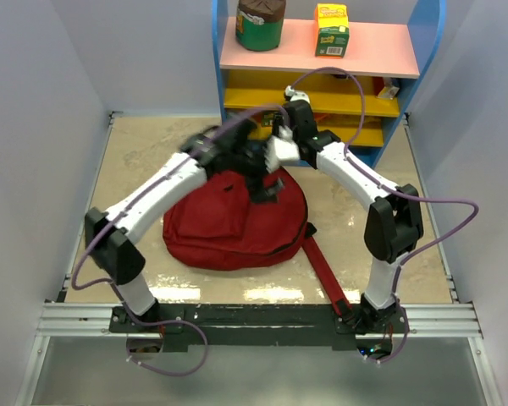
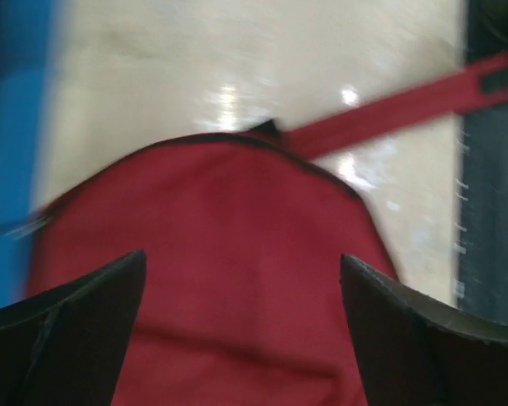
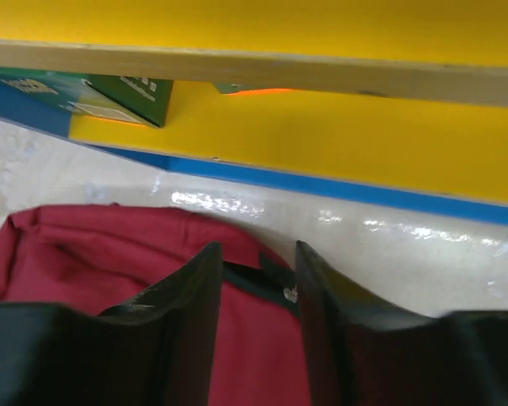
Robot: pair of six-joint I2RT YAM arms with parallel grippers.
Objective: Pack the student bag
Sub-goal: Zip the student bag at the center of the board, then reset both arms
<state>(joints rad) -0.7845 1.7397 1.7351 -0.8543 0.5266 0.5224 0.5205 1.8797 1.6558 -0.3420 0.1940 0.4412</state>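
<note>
Student bag (image 1: 233, 224) sits mid-table (image 1: 144, 152), with the shelf unit (image 1: 381, 52) crowding its 12 o'clock edge and open floor at 9 and 3. Left gripper (image 2: 241, 256) is spread wide over it, empty. Right gripper (image 3: 256, 247) is barely parted around dark trim, grip unclear.

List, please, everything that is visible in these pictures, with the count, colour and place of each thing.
student bag: one, dark red, middle of the table
strap: one visible, red, from the bag toward the near edge
table: one, beige, glossy
shelf unit: one, blue sides, pink top board, yellow lower boards, far end
container: one, green with brown lid, pink board, left
yellow box: one, yellow and green, pink board, right of the container
green box: one, green, lower yellow board
cables: purple, along both arms
left end effector: black fingers wide open, above the bag, empty
right end effector: black fingers slightly apart, at the bag's far edge
</note>
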